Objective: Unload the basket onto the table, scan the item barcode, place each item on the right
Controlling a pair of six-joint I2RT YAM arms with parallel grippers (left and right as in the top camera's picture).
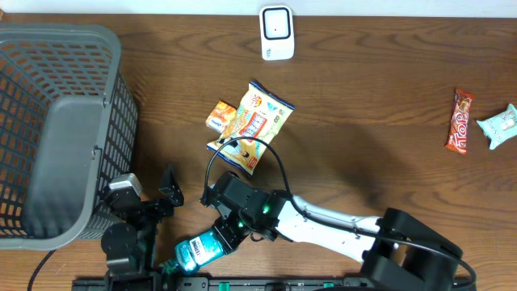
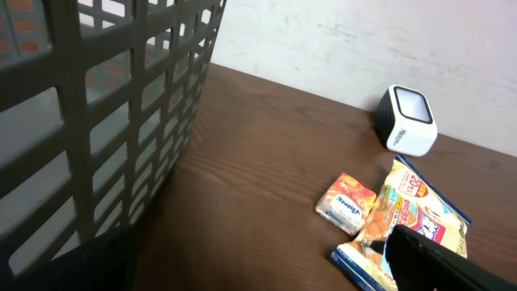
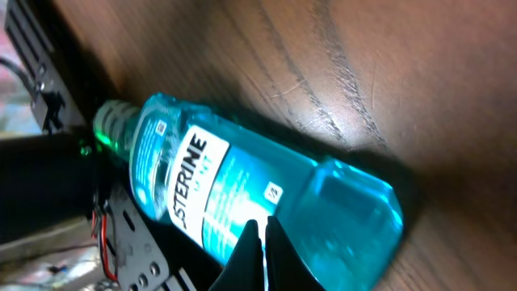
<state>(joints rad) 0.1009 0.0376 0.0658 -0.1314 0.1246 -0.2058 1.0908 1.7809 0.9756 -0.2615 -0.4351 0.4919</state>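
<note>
At the table's (image 1: 363,121) near edge, by the robot, one blue bottle (image 1: 202,249) of mouthwash lies on its side. It is left of the middle, and its cap points to the left corner. This is the thing to scan.

The right gripper (image 3: 260,238) is right over the bottle. Its two fingers are pressed together with nothing between them. I cannot tell if the tips touch the bottle.

The left gripper (image 1: 148,194) is just beside the bottle's left end, next to the basket. Its two fingers stand wide apart and hold nothing.

One big grey basket (image 1: 60,34) fills the far left corner and runs down the left edge.

One white scanner (image 1: 276,32) stands at the middle of the far edge.

Two snack packs lie in the middle of the table, between the scanner and the bottle. One is a big bag (image 1: 252,128) with a blue rim. One is a small orange pack (image 1: 220,115), touching the big bag's left side.

By the right edge lie one red candy bar (image 1: 460,121) and one pale green packet (image 1: 499,125), just beside each other and well apart from the bottle.
</note>
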